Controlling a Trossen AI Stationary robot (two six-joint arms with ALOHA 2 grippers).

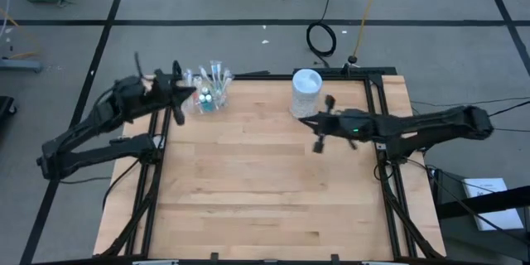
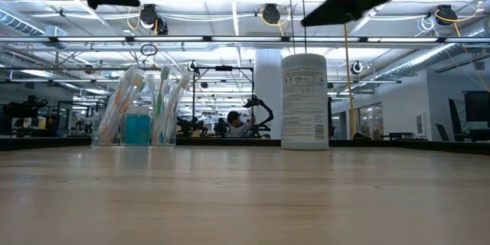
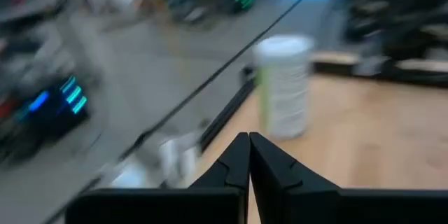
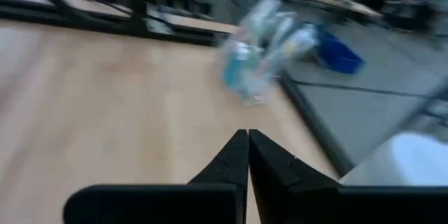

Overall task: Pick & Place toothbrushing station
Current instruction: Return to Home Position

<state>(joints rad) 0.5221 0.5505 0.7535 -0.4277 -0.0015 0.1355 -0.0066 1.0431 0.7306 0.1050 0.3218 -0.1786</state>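
High view: the two dark arms sit nearest the lens, above the pale wood plank counter (image 1: 265,190). The left gripper (image 1: 184,93) hangs at the far-left corner, just beside the toothbrushing station (image 1: 209,93), a small clear plastic organizer. It stands on the counter by that corner's edge and is packed with thin pale toothbrushes (image 1: 217,73). The right gripper (image 1: 308,121) hangs just in front of the tall white cylindrical container (image 1: 306,91). That container stands at the far edge, well apart from the station.

Low view: station upright on the counter, left of the container. Toothbrushes stand on end, long axes near vertical, fanned outward, with green and orange accents. A blue item (image 2: 138,129) sits low between them; can't tell what it is. Container is smooth and white with a printed label. Both arms are up at the frame top, off the counter.

Left wrist view: left gripper clenched, its two dark wedge fingers (image 3: 269,171) pressed tip to tip, gripping nothing. Container ahead, blurred.

Right wrist view: right gripper clenched tip to tip too, empty. Station ahead near the counter edge, blurred, brushes leaning.
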